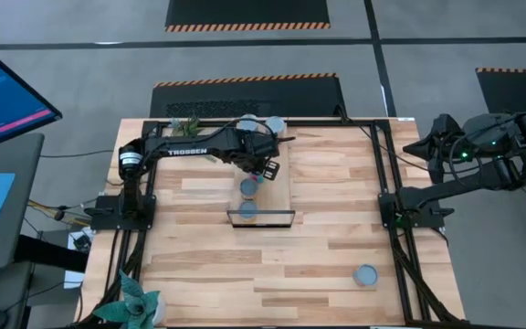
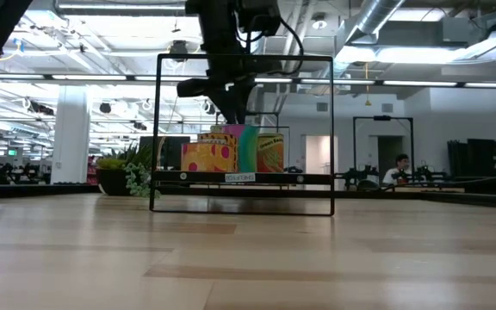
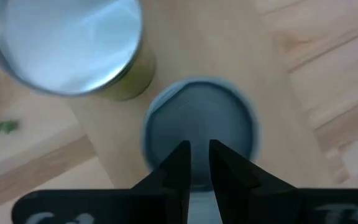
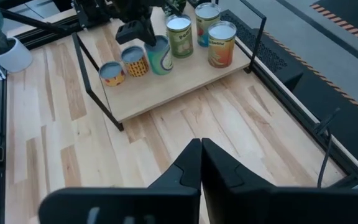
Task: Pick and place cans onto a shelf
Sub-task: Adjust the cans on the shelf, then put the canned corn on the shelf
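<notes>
Slatted wood table [image 1: 245, 265], high view: my left hand [image 1: 265, 170] over the shelf [image 1: 281, 196]; stray can [image 1: 365, 275] well apart. Left wrist view: fingers [image 3: 178, 167] nearly clenched, grasping nothing, above a can [image 3: 229, 118]. Rigid, smooth, probably slippery: grip the sides. Right hand [image 4: 201, 163] clenched, empty.

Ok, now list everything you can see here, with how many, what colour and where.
cans: six, silver tops, yellow, teal and tan labels, on the shelf
loose can: one, silver-blue top, on the table towards its right side
shelf: one, light wood, black frame, mid-table
plants: two, green, at the table's left-side corners
table: one, slatted light wood
person: one, in the room far behind
left gripper: dark, above the shelf's cans
right gripper: dark, shut, beyond the table's right edge
</notes>
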